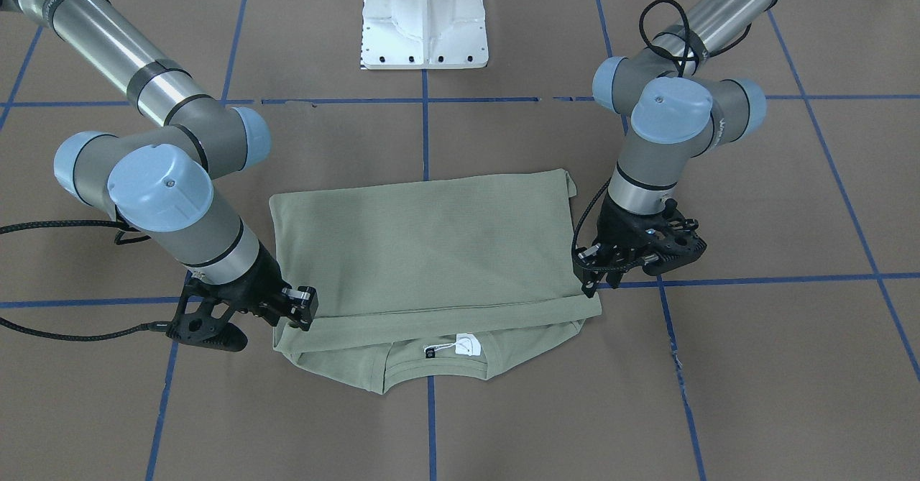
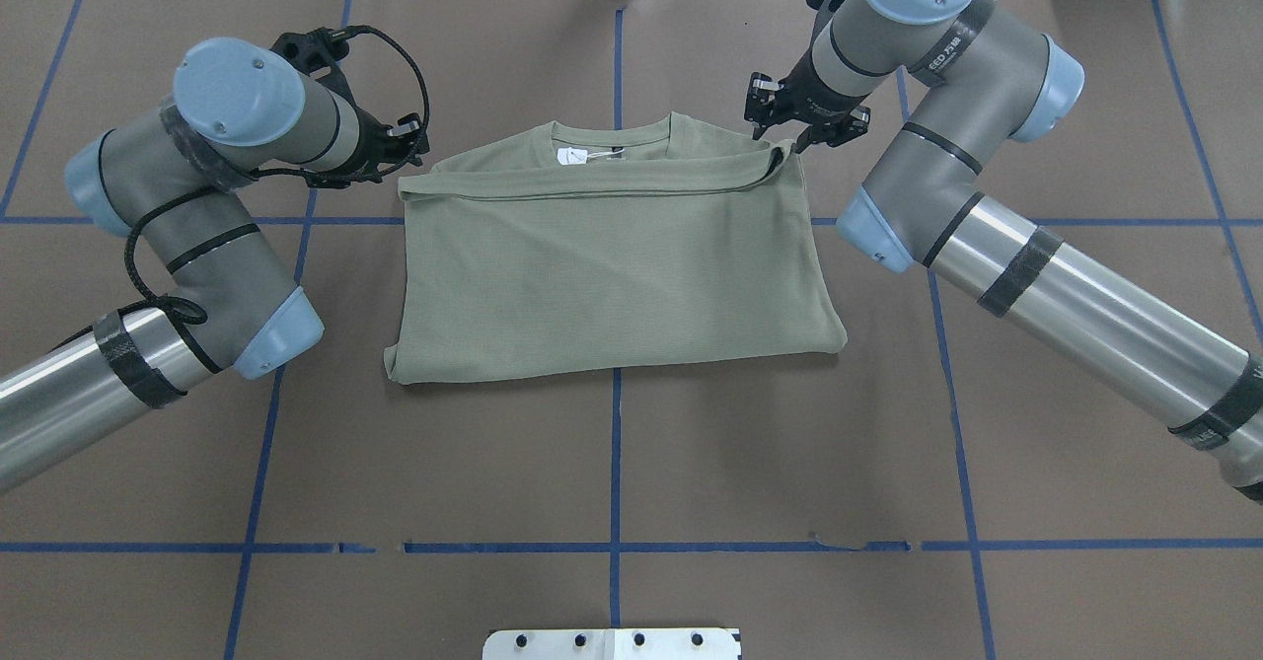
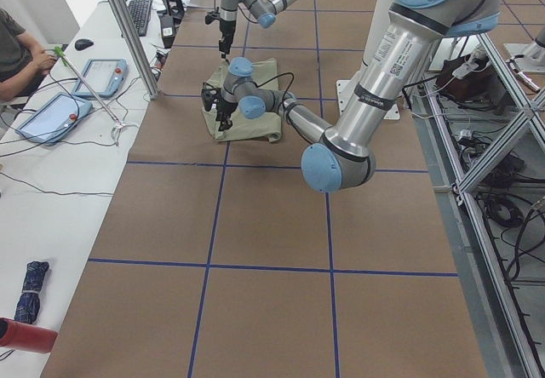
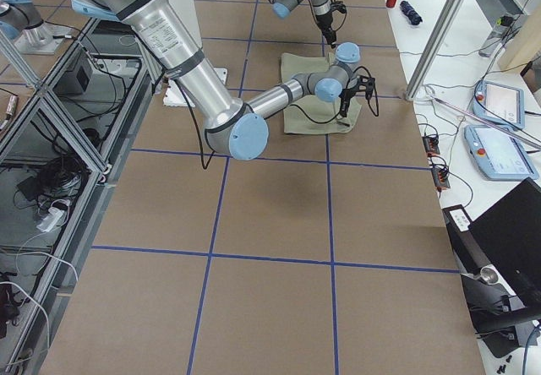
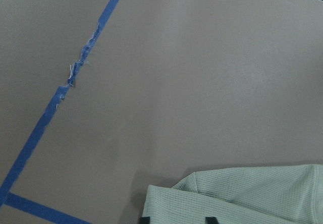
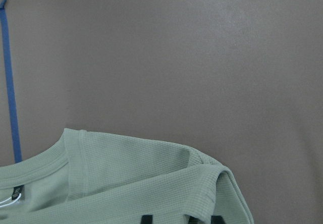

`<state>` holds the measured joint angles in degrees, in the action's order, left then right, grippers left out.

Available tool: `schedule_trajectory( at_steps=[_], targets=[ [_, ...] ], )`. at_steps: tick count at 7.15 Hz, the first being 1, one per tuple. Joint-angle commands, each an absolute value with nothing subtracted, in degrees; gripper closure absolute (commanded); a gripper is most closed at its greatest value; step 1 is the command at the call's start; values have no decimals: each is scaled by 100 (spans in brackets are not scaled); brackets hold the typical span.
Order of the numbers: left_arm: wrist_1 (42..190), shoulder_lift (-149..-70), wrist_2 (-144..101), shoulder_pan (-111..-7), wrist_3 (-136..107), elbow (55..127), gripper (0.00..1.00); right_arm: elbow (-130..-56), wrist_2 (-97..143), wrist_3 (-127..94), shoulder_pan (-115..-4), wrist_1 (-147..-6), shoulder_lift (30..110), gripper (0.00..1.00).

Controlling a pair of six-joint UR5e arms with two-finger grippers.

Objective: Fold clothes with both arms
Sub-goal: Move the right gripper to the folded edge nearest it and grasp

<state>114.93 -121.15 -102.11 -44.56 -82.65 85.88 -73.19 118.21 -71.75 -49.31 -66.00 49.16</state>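
The clothes are one sage-green shirt point(image 2: 612, 265), lying flat in the middle of the table and folded in half. The collar and white neck tag point(image 1: 463, 346) stick out past the folded edge. My left gripper point(image 2: 407, 152) hovers at that edge's corner on the left-arm side. Its two black fingertips point(image 5: 146, 219) stand apart over the cloth, so it is open. My right gripper point(image 2: 780, 137) is at the opposite corner, where the top layer curls up slightly point(image 6: 222, 176). Its fingertips point(image 6: 146, 218) are also apart, open over the fabric.
The white base pedestal point(image 1: 424, 21) stands at the robot's side of the table. Blue tape lines point(image 2: 616, 443) grid the brown surface. A person point(image 3: 13, 50) sits at a side table with tablets beyond a metal post point(image 3: 128, 33).
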Motion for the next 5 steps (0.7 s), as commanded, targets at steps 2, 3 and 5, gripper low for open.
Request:
schedule_trajectory(
  at_steps=[2, 3, 5],
  targets=[
    [11496, -12033, -10204, -4456, -7982, 8893, 0, -7748, 11830, -7233, -4896, -6592, 5192, 0],
    [11487, -12015, -10056, -4430, -7989, 8929, 0, -8474, 11839, -7312, -4756, -6653, 5577, 0],
    [11487, -12015, -9993, -4430, -7989, 9000, 0, -9374, 11813, -7531, -4423, -6671, 6499, 0]
  ],
)
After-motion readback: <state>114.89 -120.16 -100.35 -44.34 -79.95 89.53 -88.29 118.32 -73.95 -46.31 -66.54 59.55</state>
